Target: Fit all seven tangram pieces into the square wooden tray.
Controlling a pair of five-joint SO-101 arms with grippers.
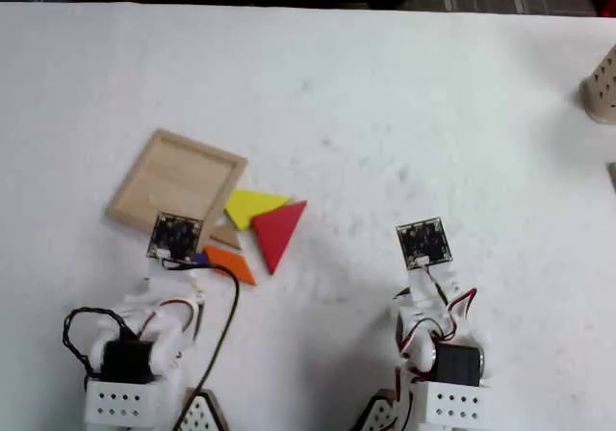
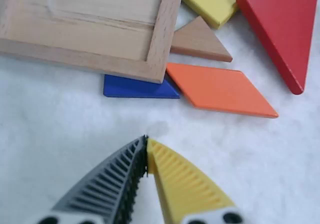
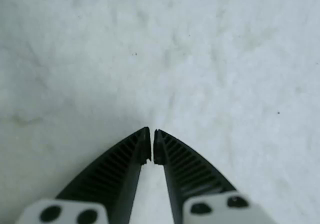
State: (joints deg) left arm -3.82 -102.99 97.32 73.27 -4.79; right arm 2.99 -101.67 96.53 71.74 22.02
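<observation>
The blue piece (image 2: 140, 86) was partly tucked under a corner of the wooden tray (image 2: 159, 39) in the left wrist view, so its full shape was anyone's guess. The tray, yellow piece (image 2: 215, 1) and red triangle (image 2: 285, 29) all ran off the edge there. From above, the left arm's camera board (image 1: 175, 236) covered the tray's near corner, and a beige holed thing (image 1: 602, 89) got cut off.

White tabletop (image 1: 385, 114) carries a wooden tray (image 1: 178, 176). Clustered beside one corner lie a yellow piece (image 1: 252, 205), red triangle (image 1: 279, 231), brown triangle (image 2: 197, 40) and orange parallelogram (image 1: 231, 264). A blue piece (image 2: 140, 87) sits against the tray's edge.
</observation>
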